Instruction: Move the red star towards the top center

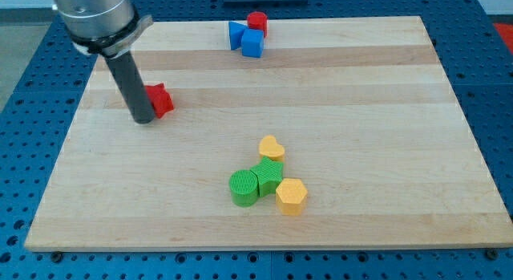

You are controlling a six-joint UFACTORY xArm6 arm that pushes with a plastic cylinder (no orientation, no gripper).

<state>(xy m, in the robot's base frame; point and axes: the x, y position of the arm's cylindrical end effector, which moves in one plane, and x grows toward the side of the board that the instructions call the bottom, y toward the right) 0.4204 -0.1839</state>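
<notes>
Claw absent; my tip is set against the view's-left side of the red star, found at table left, well short of top center; nearly whole travel remains

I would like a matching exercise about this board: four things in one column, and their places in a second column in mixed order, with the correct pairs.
Things:
1. red star
2. blue cube
3. yellow heart
4. green cylinder

Places:
A. near the view's top edge, at the centre
B. at the view's left, touching my tip on its right side
C. leftmost of the bottom cluster
D. top of the bottom cluster

Pairs: 1-B, 2-A, 3-D, 4-C
</notes>
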